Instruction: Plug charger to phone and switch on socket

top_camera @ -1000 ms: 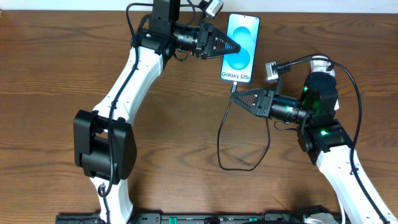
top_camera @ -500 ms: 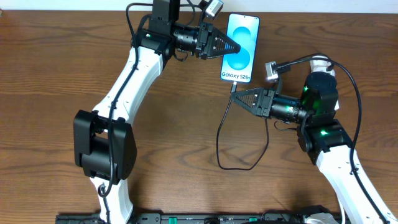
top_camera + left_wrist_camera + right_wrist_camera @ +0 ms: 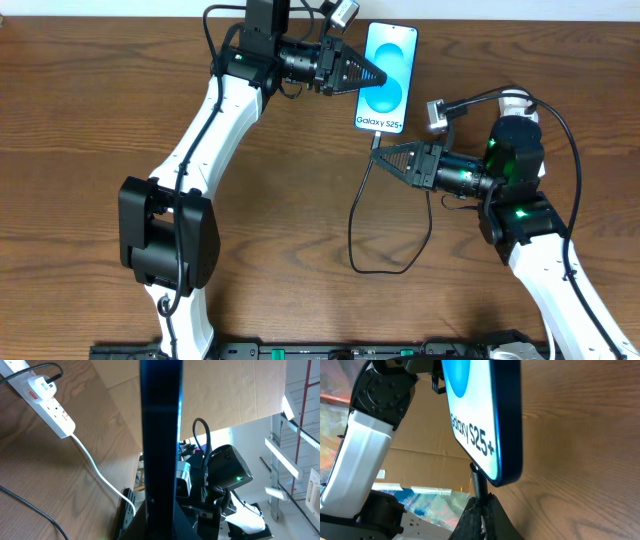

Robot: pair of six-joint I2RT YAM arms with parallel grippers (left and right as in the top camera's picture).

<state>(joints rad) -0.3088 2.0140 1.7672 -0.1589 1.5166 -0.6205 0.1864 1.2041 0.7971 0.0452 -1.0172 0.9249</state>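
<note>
The phone (image 3: 386, 75) is held up in the air over the back of the table, its "Galaxy S25+" end toward me. My left gripper (image 3: 381, 76) is shut on its left long edge; in the left wrist view the phone (image 3: 160, 435) is a dark upright bar between the jaws of my left gripper (image 3: 161, 517). My right gripper (image 3: 380, 155) is shut on the charger plug (image 3: 377, 141), whose tip meets the phone's short end. The right wrist view shows the plug (image 3: 479, 482) pinched in my right gripper (image 3: 481, 505) under the phone (image 3: 480, 415). The socket (image 3: 50, 402) shows clearly only in the left wrist view.
The charger's black cable (image 3: 353, 235) loops over the table in front of the phone, back toward the right arm. A white adapter (image 3: 41, 386) sits in the socket, and the socket's white cord (image 3: 100, 475) runs across the wood. Cardboard stands behind the table.
</note>
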